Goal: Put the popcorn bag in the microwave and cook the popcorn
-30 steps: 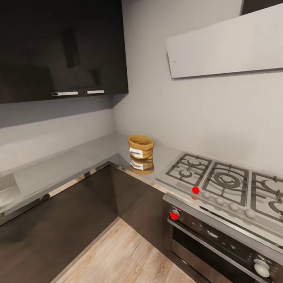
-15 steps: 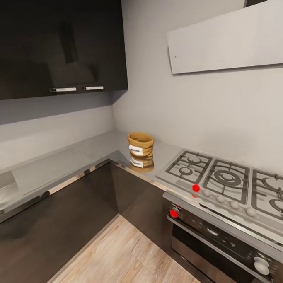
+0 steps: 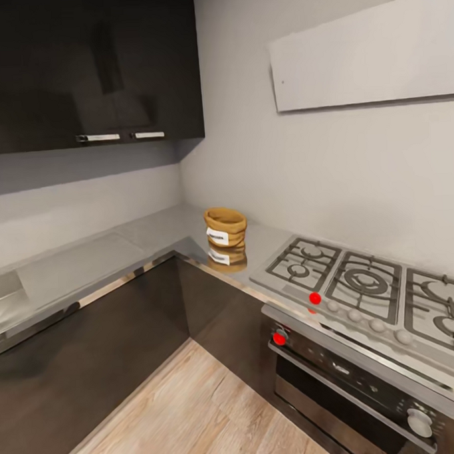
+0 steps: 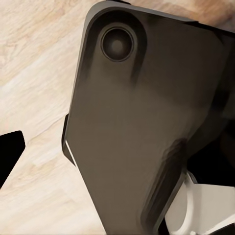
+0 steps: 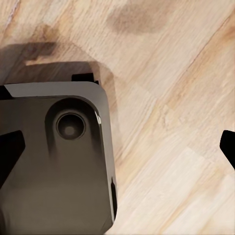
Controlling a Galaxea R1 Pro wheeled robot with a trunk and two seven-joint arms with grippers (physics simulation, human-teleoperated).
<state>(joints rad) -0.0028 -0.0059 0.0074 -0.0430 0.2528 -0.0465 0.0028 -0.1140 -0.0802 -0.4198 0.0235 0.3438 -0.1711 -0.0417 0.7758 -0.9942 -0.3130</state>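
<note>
End effector unseen (head view); tan popcorn bag [image 3: 225,228] upright, white-labelled, on countertop [image 3: 154,234].

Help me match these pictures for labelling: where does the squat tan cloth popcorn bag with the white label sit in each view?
Head view: the popcorn bag stands upright on the grey glossy countertop, left of the steel gas hob.
Left wrist view: not in it.
Right wrist view: not in it.
Shared landmark: the light wood floor.

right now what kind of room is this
A home kitchen, by the look of it: a steel gas hob set into a grey countertop above a built-in oven, with dark wall cabinets overhead. A popcorn bag stands in the counter's corner.
</note>
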